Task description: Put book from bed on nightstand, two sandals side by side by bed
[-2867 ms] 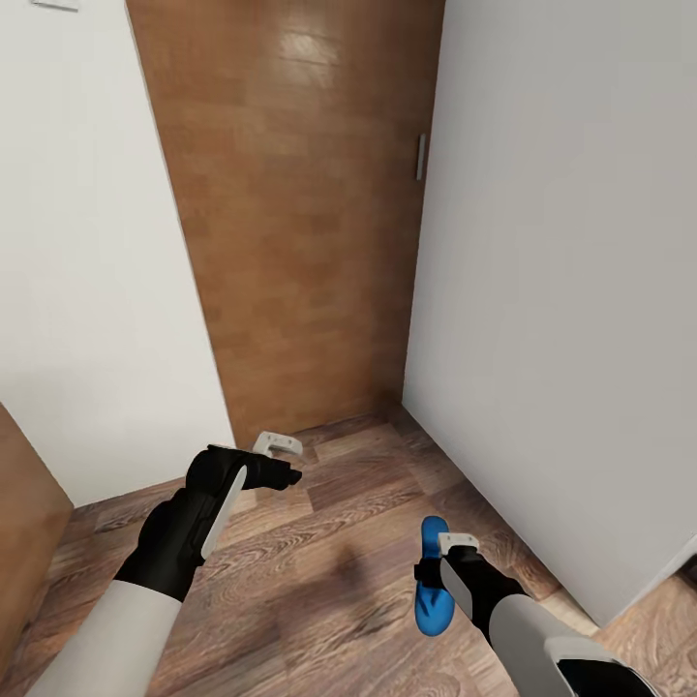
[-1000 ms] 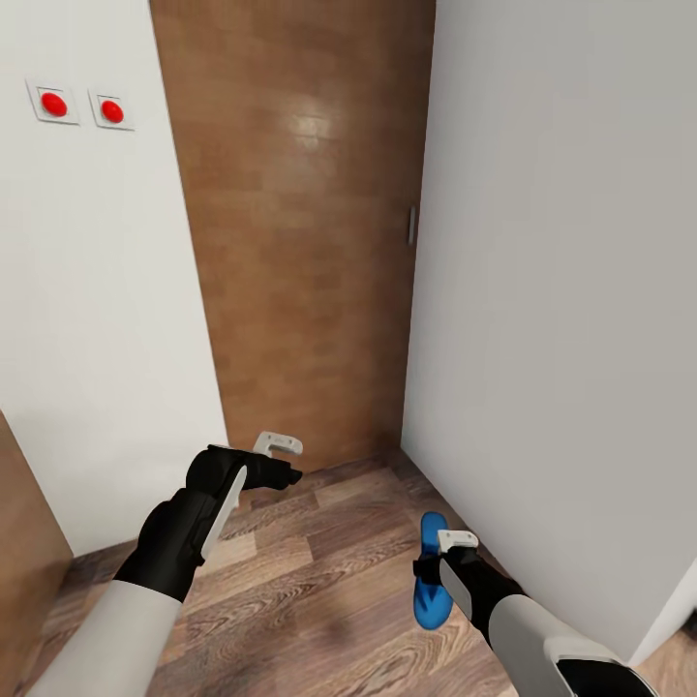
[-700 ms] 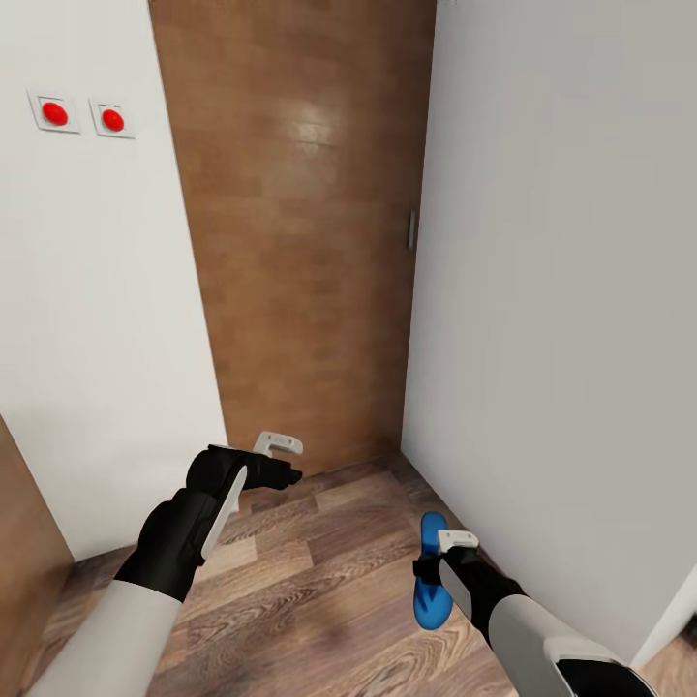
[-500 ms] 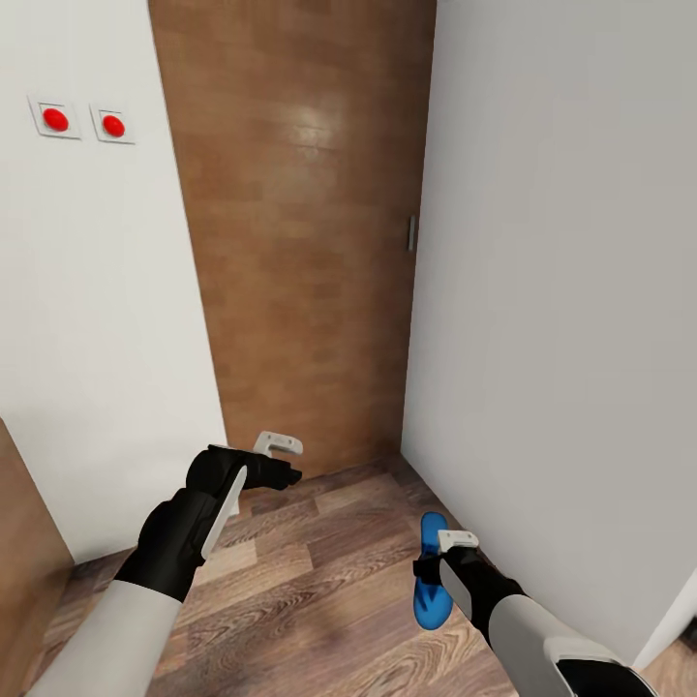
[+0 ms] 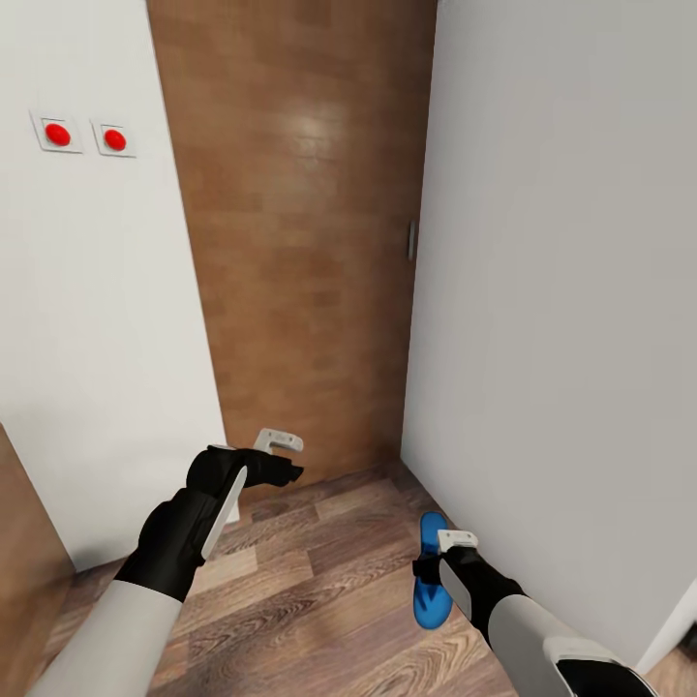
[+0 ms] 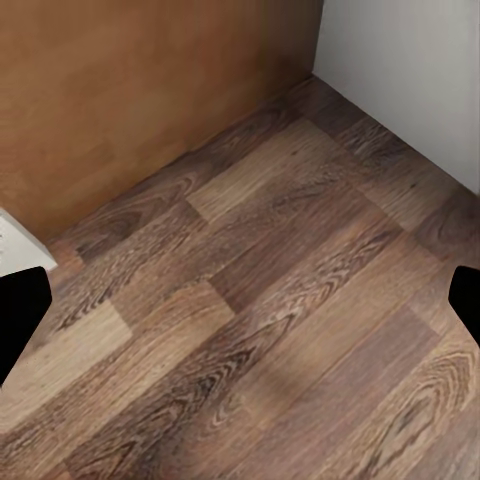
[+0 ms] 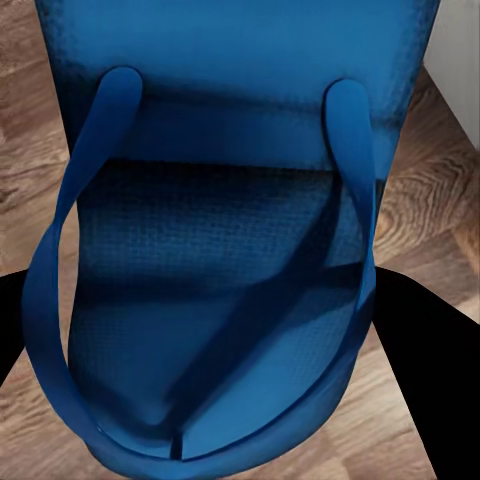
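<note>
Wood-plank floor (image 5: 319,581), white walls and a brown wooden door (image 5: 300,232) straight ahead, with two red buttons (image 5: 85,137) on the wall beside it, so I'd guess the robot's mid-trip between rooms. Right hand (image 5: 438,561) is clamped on one blue sandal (image 5: 432,581), carried low off the floor, probably to haul it to the bed. Left hand (image 5: 281,457) is spread wide, holding nothing, maybe kept free for the next pickup. Sandal's heel is cut off in the right wrist view (image 7: 215,260).
</note>
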{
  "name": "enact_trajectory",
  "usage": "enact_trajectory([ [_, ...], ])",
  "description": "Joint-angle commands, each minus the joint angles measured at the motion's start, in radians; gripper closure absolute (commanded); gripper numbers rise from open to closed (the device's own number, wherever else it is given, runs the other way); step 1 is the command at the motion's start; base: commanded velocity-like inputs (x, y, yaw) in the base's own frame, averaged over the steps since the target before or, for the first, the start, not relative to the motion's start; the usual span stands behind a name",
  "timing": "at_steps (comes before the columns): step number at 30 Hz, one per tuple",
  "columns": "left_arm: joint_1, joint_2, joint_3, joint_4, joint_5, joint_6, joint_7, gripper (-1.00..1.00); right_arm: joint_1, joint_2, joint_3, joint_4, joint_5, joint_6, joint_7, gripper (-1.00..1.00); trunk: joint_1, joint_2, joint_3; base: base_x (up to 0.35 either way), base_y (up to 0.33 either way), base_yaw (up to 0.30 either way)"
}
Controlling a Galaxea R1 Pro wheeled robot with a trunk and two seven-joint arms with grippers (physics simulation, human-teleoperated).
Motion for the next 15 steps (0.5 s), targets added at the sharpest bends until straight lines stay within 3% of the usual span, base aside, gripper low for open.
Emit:
enact_trajectory([
  [1,-0.001,0.000,0.000,-0.001,-0.004,0.003,-0.004,-1.00,0.000,0.001,-0.008,-0.002,-0.001,0.005,-0.003,1.00,-0.004,0.007,0.002,0.000,0.000,0.000],
  [15,-0.001,0.000,0.000,0.019,-0.004,-0.001,-0.003,-1.00,0.000,0.002,-0.007,-0.002,-0.001,0.005,-0.003,1.00,-0.058,0.105,0.046,0.000,0.000,0.000],
])
